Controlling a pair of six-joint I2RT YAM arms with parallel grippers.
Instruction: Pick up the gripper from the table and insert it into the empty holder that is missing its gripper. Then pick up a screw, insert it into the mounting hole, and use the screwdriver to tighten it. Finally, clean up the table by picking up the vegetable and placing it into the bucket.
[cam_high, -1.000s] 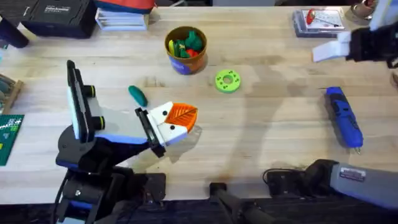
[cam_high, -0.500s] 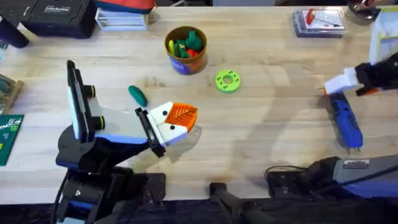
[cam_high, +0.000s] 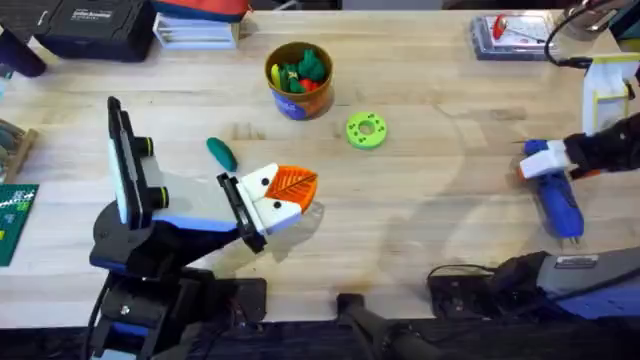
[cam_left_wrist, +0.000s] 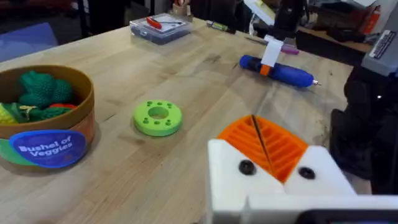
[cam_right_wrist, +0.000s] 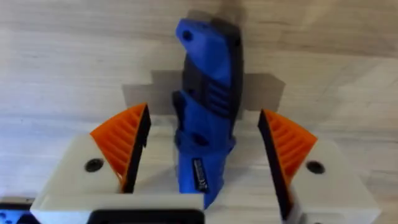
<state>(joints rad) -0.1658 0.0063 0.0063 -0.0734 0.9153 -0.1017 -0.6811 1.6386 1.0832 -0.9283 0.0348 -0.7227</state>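
Note:
The blue screwdriver (cam_high: 557, 198) lies on the table (cam_high: 440, 210) at the right. My right gripper (cam_high: 541, 162) is open and low over its thick end, with the orange pads (cam_right_wrist: 121, 146) on either side of the barrel (cam_right_wrist: 205, 112) and apart from it. My left gripper (cam_high: 290, 190) hovers left of centre, and its orange pads (cam_left_wrist: 273, 146) are pressed together on nothing. The dark-green vegetable (cam_high: 221, 153) lies just behind it. The bucket (cam_high: 298, 80) with toy produce stands at the back centre. The loose gripper piece and the screw are out of view.
A bright green disc with holes (cam_high: 366, 130) lies right of the bucket. A clear box with a red tool (cam_high: 510, 35) sits at the back right and a black case (cam_high: 90, 25) at the back left. A green board (cam_high: 12, 215) lies at the left edge.
My right gripper has come forward from the back right edge and down to the screwdriver, which it now straddles. The left arm and the objects have not moved.

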